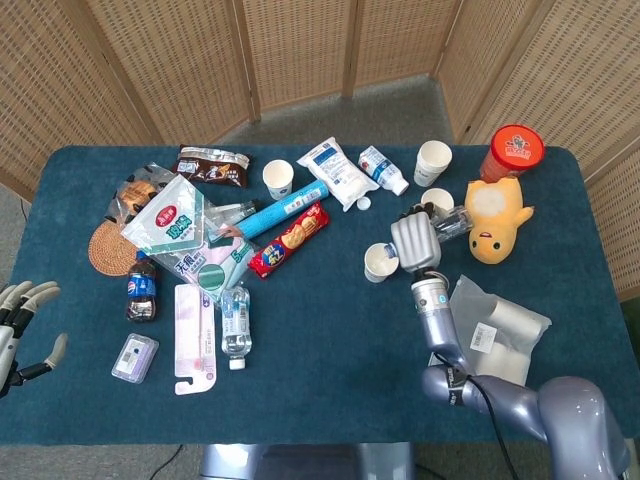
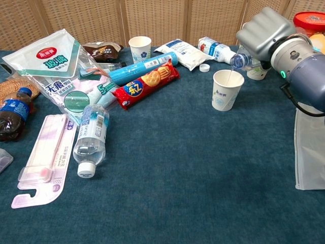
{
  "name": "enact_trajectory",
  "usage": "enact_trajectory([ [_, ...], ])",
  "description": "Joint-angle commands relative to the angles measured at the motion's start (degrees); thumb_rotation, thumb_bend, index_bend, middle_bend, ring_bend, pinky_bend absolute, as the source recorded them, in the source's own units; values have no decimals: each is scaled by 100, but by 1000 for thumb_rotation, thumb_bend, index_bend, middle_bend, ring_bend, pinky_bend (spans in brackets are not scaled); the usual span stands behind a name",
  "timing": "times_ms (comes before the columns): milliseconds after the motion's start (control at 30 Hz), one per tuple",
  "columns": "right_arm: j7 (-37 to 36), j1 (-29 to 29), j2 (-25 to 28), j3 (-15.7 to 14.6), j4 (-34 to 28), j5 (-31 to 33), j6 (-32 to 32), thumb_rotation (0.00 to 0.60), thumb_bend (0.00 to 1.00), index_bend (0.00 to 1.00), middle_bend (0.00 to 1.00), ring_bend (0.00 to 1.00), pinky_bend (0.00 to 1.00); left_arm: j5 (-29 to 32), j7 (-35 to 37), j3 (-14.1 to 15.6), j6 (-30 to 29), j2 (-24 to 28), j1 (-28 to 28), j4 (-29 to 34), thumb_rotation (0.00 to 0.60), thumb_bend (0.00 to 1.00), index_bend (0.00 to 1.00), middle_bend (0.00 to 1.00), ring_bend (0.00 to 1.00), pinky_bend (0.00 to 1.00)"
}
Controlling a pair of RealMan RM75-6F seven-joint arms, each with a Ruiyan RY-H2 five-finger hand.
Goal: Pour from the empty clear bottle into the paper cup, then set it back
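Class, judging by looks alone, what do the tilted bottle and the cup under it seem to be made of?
Bottle: probably thin clear plastic, glossy; you can see through it. Cup: looks like matte white paper with a small printed logo and a rolled rim.

Most of the clear bottle (image 2: 239, 61) is buried behind the right robot hand (image 2: 264, 31), only the neck and the bottom end poke out. Left robot hand (image 1: 20, 325) gets chopped by the left edge in the head view. Printing on the paper cup (image 2: 225, 90) is too small to read.
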State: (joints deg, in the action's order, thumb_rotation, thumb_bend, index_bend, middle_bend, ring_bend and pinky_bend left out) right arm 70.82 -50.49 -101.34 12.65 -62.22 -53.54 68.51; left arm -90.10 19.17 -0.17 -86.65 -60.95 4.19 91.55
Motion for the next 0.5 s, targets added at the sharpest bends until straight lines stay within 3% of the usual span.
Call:
enact_trajectory([
  [33, -161, 30, 77, 83, -134, 61, -77, 600, 238, 579, 588, 554, 339, 3, -16, -1, 7, 1, 4, 12, 332, 490, 151, 171, 87, 45],
  [500, -1042, 227, 584, 605, -1097, 737, -318, 600, 233, 580, 588, 551, 297, 21, -81, -17, 28, 6, 24, 73, 333, 491, 151, 171, 87, 45],
])
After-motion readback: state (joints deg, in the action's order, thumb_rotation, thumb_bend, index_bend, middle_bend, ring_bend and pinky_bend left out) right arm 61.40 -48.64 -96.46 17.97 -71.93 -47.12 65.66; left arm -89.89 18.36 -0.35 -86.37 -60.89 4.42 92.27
